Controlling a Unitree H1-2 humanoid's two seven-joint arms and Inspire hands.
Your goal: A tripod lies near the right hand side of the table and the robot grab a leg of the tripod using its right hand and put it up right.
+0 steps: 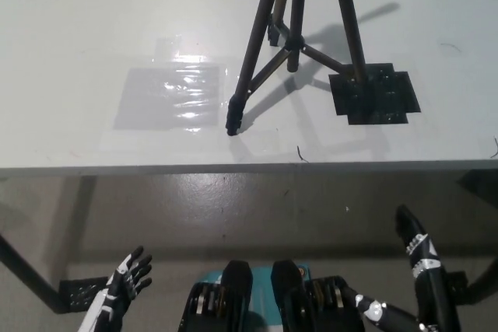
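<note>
Your left hand [124, 285] hangs low below the bench [93, 29], fingers spread, holding nothing. The tripod [299, 36] stands upright on the bench, one foot on a black patch [385, 99]. Your right hand [416, 250] is well below it; it is open and holds nothing.

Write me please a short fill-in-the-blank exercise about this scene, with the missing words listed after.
1. The tripod stands ____ on the table.
2. One tripod foot rests on a ____ patch.
3. The black right robot hand is ____ the table edge, touching nothing.
4. The left robot hand, at the lower left, is ____ in colour.

Missing words: upright; black; below; black and white
</note>
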